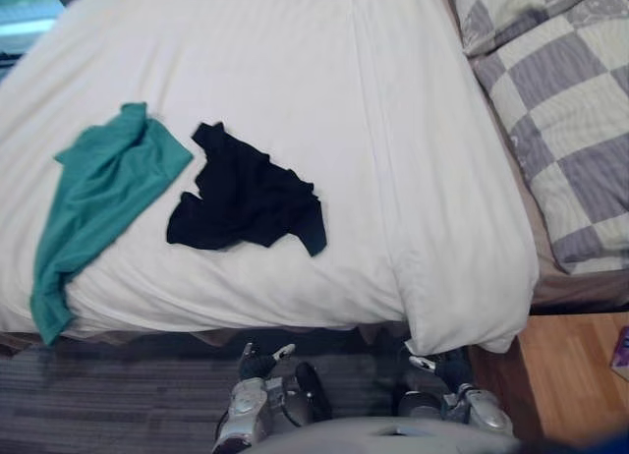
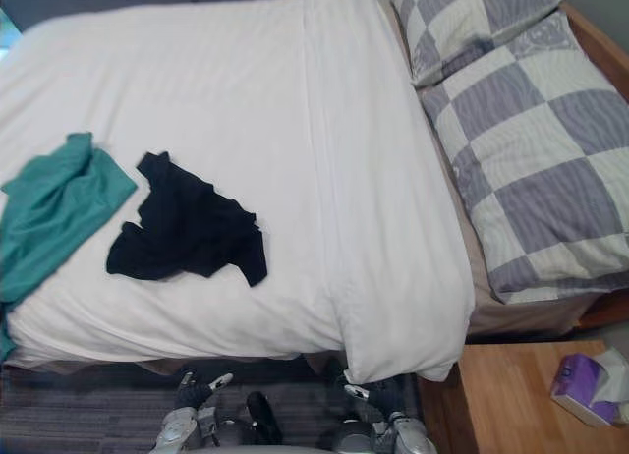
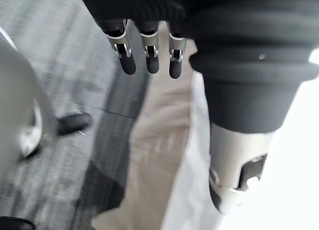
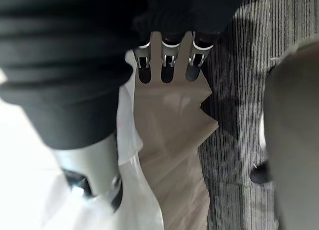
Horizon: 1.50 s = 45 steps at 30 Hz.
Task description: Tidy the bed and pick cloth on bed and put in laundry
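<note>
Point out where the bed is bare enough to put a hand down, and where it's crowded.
Bare duvet runs from the black cloth across to the checked pillows, and along the far side beyond both cloths. The near left part is crowded: the green cloth lies close beside the black one.

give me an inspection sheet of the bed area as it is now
surface: white duvet spread over the bed, checked pillows at its right end
job's things: green cloth at the duvet's left, its end hanging over the near edge; black cloth crumpled close beside it
clutter: purple pack on the wooden floor
hands: left hand and right hand low by the bed's edge, fingers straight, holding nothing
cables: nothing seen
surroundings: grey rug along the bed
</note>
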Motion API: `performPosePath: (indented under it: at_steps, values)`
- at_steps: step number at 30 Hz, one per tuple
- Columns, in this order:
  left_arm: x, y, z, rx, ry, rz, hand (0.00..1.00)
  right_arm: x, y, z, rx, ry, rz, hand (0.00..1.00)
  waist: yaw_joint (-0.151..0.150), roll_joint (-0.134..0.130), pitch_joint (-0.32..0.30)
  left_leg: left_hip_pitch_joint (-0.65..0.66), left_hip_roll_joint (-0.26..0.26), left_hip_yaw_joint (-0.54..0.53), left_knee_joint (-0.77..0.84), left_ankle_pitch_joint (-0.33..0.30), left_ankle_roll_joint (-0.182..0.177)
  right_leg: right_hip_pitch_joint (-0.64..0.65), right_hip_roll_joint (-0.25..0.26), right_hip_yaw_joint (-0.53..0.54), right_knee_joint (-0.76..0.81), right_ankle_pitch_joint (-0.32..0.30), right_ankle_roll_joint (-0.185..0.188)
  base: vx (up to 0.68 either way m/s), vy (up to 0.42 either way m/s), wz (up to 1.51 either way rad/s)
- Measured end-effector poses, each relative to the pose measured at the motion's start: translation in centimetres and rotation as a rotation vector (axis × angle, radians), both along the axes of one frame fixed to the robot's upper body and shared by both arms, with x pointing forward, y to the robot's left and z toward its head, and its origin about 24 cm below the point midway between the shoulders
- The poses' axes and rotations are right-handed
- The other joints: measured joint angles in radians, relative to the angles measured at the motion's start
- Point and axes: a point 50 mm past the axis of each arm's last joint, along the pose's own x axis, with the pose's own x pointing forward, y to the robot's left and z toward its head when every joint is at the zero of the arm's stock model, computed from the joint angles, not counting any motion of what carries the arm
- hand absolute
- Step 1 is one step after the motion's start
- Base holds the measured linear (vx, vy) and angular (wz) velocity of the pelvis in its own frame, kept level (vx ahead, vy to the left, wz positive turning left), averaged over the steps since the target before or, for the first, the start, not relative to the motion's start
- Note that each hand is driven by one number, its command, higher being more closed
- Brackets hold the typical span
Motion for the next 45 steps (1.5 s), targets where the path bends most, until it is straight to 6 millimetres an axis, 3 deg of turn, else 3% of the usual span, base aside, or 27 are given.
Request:
performPosePath:
  at_steps: [2,4,7,8,10,12,16,18,20,22,24,26,28,30,31,32,33,34,35,36,38,39,40,41,42,45]
  values:
    - [-0.3,0.0,-0.2,0.035,0.017,-0.084,0.00,-1.6,-0.7,-0.5,-0.007,0.062,-0.027,0.00,0.017,0.009,-0.003,0.066,-0.056,0.000,-0.082,0.009,0.020,-0.018,-0.049,-0.008,0.107,0.009,0.013,-0.06,0.301,0.10]
    - [-1.1,0.9,-0.4,0.076,0.044,-0.113,0.00,-1.7,-0.6,-0.5,0.003,0.063,-0.035,0.00,0.015,0.012,-0.003,0.091,-0.067,-0.003,-0.101,0.001,0.040,-0.032,-0.061,-0.016,0.176,0.019,-0.009,-0.08,0.198,-0.03]
    - [-2.3,3.7,-0.4,0.150,0.084,-0.127,0.00,-2.3,0.6,-0.8,0.042,0.074,-0.048,0.00,0.003,-0.018,-0.010,0.090,-0.067,-0.034,-0.101,-0.011,0.056,-0.052,-0.003,0.036,0.230,0.008,-0.015,-0.04,0.031,0.24]
    - [-2.3,4.0,-0.4,0.165,0.094,-0.157,0.00,-3.0,0.8,-1.0,0.055,0.090,-0.064,0.00,0.006,-0.027,-0.010,0.090,-0.067,-0.052,-0.101,-0.011,0.057,-0.046,0.042,0.065,0.216,-0.008,-0.015,-0.01,-0.081,0.45]
    - [-2.0,3.7,-0.4,0.172,0.096,-0.206,0.00,-3.1,0.8,-1.0,0.060,0.090,-0.070,0.00,0.004,-0.028,-0.010,0.094,-0.073,-0.060,-0.101,-0.011,0.057,-0.023,0.086,0.085,0.163,-0.023,-0.024,-0.01,-0.096,0.25]
    - [-1.9,3.0,-0.5,0.185,0.117,-0.268,0.00,-3.0,1.2,-1.0,0.070,0.092,-0.038,0.00,0.005,-0.032,-0.013,0.101,-0.108,-0.058,-0.101,-0.007,0.068,0.027,0.086,0.092,0.063,-0.060,-0.050,0.02,-0.049,-0.11]
    - [-2.1,1.9,-0.8,0.157,0.139,-0.282,0.00,-2.8,1.1,-0.9,0.105,0.076,-0.062,0.00,-0.008,-0.024,-0.021,0.101,-0.121,-0.064,-0.082,-0.008,0.084,0.041,0.075,0.111,0.037,-0.083,-0.037,0.05,0.003,0.00]
    - [-2.0,2.2,-0.7,0.160,0.136,-0.267,0.00,-2.7,1.3,-1.0,0.114,0.085,-0.055,0.00,-0.005,-0.032,-0.017,0.036,-0.083,-0.057,0.088,-0.078,0.091,0.047,0.065,0.109,0.037,-0.082,-0.035,0.03,-0.053,0.01]
    - [-1.1,2.3,-0.3,0.139,0.085,-0.199,0.00,-2.4,0.6,-0.9,0.088,0.094,0.004,0.00,0.006,-0.010,-0.001,-0.139,0.046,-0.068,0.507,-0.184,0.056,0.041,0.084,0.108,0.061,-0.082,-0.035,-0.02,-0.073,-0.16]
    - [-0.9,2.1,-0.1,0.114,0.062,-0.157,0.00,-2.0,-0.1,-0.6,0.028,0.101,0.065,0.00,0.009,0.025,0.017,-0.230,0.119,-0.100,0.715,-0.173,0.029,0.055,0.100,0.110,0.079,-0.083,-0.036,-0.04,-0.005,-0.24]
    - [-1.1,2.2,-0.1,0.111,0.053,-0.162,0.00,-1.7,-0.1,-0.5,-0.005,0.105,0.099,0.00,0.006,0.018,0.021,-0.230,0.117,-0.103,0.747,-0.189,0.021,0.058,0.076,0.118,0.076,-0.082,-0.035,0.01,0.034,-0.30]
    - [-1.2,2.2,-0.1,0.101,0.033,-0.199,0.00,-1.4,-0.2,-0.6,-0.016,0.108,0.088,0.00,0.008,0.017,0.021,-0.183,0.173,-0.145,0.695,-0.257,0.026,0.041,0.054,0.151,0.078,-0.079,-0.020,0.07,-0.076,-0.51]
    - [-1.4,2.1,-0.1,0.097,0.024,-0.212,0.00,-1.5,-0.2,-0.6,-0.014,0.114,0.089,0.00,0.006,0.011,0.014,-0.127,0.229,-0.198,0.575,-0.250,0.032,0.011,0.022,0.195,0.091,-0.070,0.007,0.11,-0.131,-0.55]
    - [-1.4,2.1,-0.1,0.091,0.015,-0.220,0.00,-1.8,-0.1,-0.8,-0.004,0.125,0.092,0.00,0.006,0.005,0.002,-0.088,0.285,-0.248,0.435,-0.196,0.044,-0.036,-0.019,0.239,0.104,-0.061,0.055,0.08,-0.005,-0.42]
    - [-1.3,2.2,-0.1,0.097,0.011,-0.222,0.00,-1.7,0.2,-0.9,0.005,0.126,0.090,0.00,0.008,0.000,-0.003,-0.072,0.250,-0.279,0.384,-0.181,-0.055,-0.075,-0.052,0.265,0.107,-0.046,0.087,-0.01,0.230,-0.27]
    - [-1.6,2.9,-0.1,0.124,0.021,-0.215,0.00,-1.5,0.4,-0.9,0.010,0.123,0.089,0.00,0.003,-0.017,-0.006,-0.091,0.204,-0.273,0.391,-0.183,-0.059,-0.109,-0.040,0.320,0.132,-0.059,0.133,-0.02,0.229,-0.25]
    - [-1.8,3.4,-0.1,0.144,0.029,-0.200,0.00,-1.4,0.5,-1.0,0.013,0.122,0.092,0.00,0.002,-0.025,-0.010,-0.096,0.195,-0.284,0.401,-0.186,-0.065,-0.121,-0.011,0.335,0.151,-0.064,0.139,-0.02,0.123,-0.38]
    - [-1.5,4.0,0.2,0.184,0.013,-0.179,0.00,-1.9,0.6,-1.2,0.020,0.138,0.087,0.00,0.008,-0.044,-0.016,-0.113,0.181,-0.334,0.454,-0.216,-0.078,-0.122,-0.031,0.317,0.135,-0.046,0.112,-0.01,0.109,-0.60]
    - [-1.5,3.8,0.2,0.201,0.007,-0.180,0.00,-1.6,0.5,-1.1,0.018,0.131,0.077,0.00,0.017,-0.028,-0.020,-0.121,0.173,-0.343,0.499,-0.286,-0.127,-0.104,-0.047,0.332,0.087,-0.019,0.143,-0.02,0.173,-0.64]
    - [-1.6,3.8,0.1,0.213,0.014,-0.181,0.00,-1.3,0.7,-1.1,0.023,0.120,0.070,0.00,0.014,-0.030,-0.021,-0.122,0.171,-0.339,0.522,-0.322,-0.121,-0.094,-0.054,0.329,0.067,-0.010,0.147,-0.09,0.265,-0.59]
    - [-1.6,3.5,-0.1,0.236,0.056,-0.172,0.00,-1.2,0.7,-1.0,0.036,0.099,0.066,0.00,0.008,-0.010,-0.007,-0.117,0.163,-0.299,0.570,-0.354,-0.087,-0.093,-0.072,0.321,0.053,0.079,0.144,-0.17,0.292,-0.60]
    - [-1.8,3.3,-0.3,0.237,0.082,-0.160,0.00,-1.2,0.4,-0.8,0.032,0.090,0.107,0.00,0.015,0.000,-0.015,-0.082,0.167,-0.237,0.522,-0.347,-0.066,-0.119,-0.073,0.267,0.021,0.183,0.079,-0.18,0.342,-1.11]
    - [-2.1,3.1,-0.5,0.216,0.100,-0.149,0.00,-0.7,0.5,-0.6,0.025,0.064,0.168,0.00,0.031,0.007,-0.022,-0.044,0.156,-0.186,0.443,-0.311,-0.057,-0.138,-0.079,0.172,0.045,0.213,-0.024,-0.17,0.321,-1.14]
    - [-2.2,3.3,-0.6,0.200,0.110,-0.142,0.00,-0.6,0.7,-0.5,0.025,0.054,0.183,0.00,0.030,0.001,-0.025,-0.029,0.142,-0.169,0.399,-0.289,-0.049,-0.152,-0.075,0.134,0.084,0.204,-0.034,-0.15,0.223,-0.84]
    - [-2.4,3.5,-0.7,0.170,0.123,-0.136,0.00,-0.5,1.2,-0.5,0.032,0.039,0.222,0.00,0.021,-0.008,-0.025,-0.008,0.115,-0.154,0.316,-0.249,-0.041,-0.158,-0.051,0.103,0.146,0.164,-0.015,-0.14,0.133,-0.31]
    - [-2.6,2.9,-1.0,0.071,0.140,-0.148,0.00,-0.4,1.9,-0.4,0.042,0.040,0.325,0.00,0.008,-0.019,-0.029,0.003,0.052,-0.172,0.160,-0.147,-0.007,-0.126,0.073,0.109,0.153,0.007,0.008,-0.02,0.018,0.14]
